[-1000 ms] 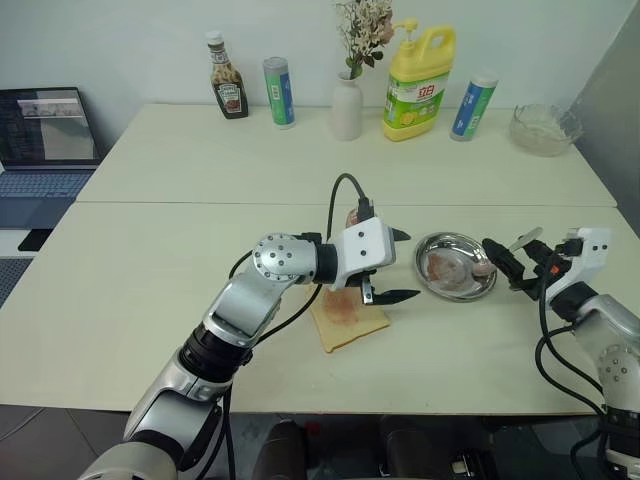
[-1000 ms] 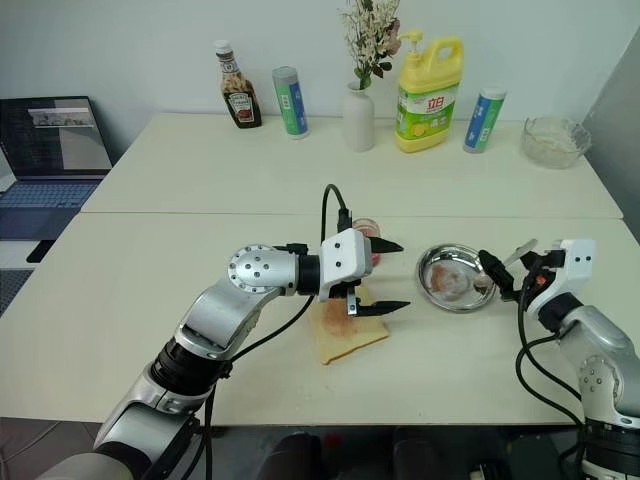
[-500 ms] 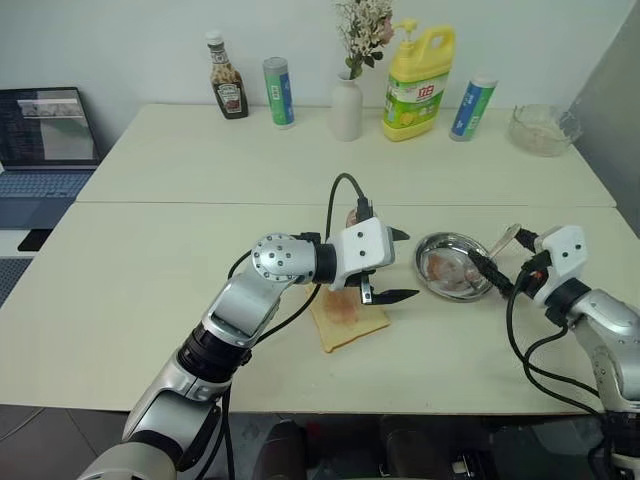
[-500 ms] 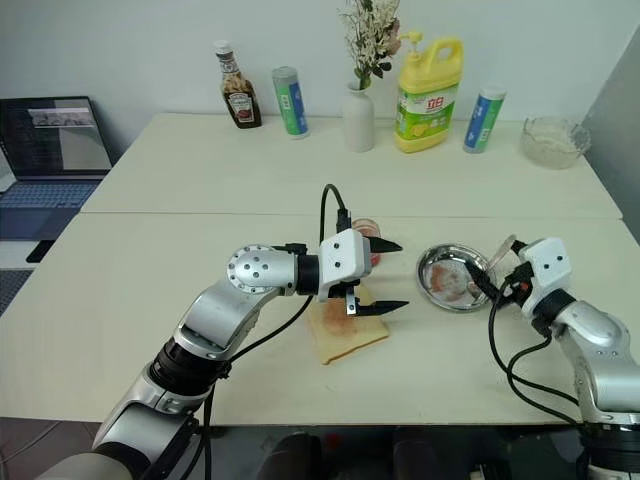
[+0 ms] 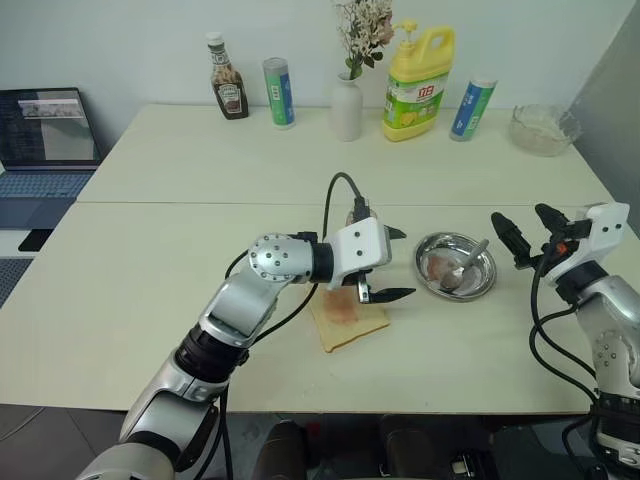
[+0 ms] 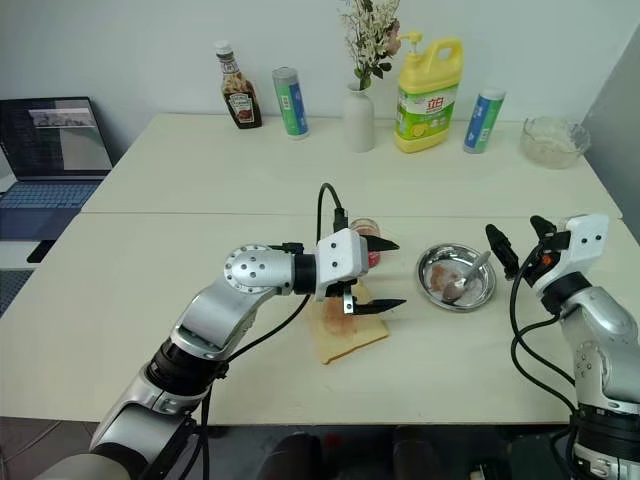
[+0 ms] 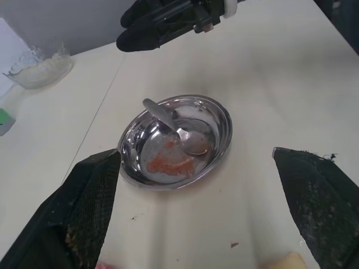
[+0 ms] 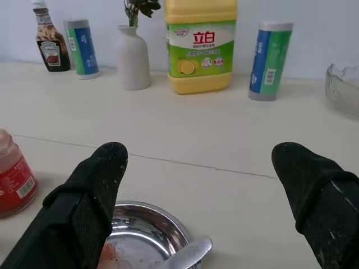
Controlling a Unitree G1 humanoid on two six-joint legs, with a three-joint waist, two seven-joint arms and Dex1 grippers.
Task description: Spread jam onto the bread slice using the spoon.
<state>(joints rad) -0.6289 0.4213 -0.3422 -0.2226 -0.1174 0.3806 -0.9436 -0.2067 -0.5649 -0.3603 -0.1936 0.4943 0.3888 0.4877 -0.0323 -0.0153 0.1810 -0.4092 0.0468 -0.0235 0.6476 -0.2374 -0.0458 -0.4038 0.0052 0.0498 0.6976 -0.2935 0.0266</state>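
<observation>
Spoon [image 5: 462, 266] rests in the steel dish [image 5: 484, 283], bowl down among red smears, handle leaning on the rim nearest the right gripper [image 5: 526, 232], whose two black fingers stand wide apart and hold nothing, raised just beyond the dish. In the head views the bread slice [image 5: 347, 317] lies flat directly beneath the left gripper [image 5: 394, 264], its fingers also spread and empty; the slice shows a pinkish centre (jam appears already applied, as a judgement). The jam jar [image 6: 366, 240] stands just behind the left gripper's upper finger. In the left wrist view the dish and spoon lie ahead between the two spread fingers [image 7: 78, 216], with the right gripper above the far rim. In the right wrist view the dish rim [image 8: 168, 219] and the spoon handle tip sit low between the open fingers, the jar off to one side. The step in hand looks like release of the spoon after spreading; the next move calls only for clearing both arms without catching the dish.
</observation>
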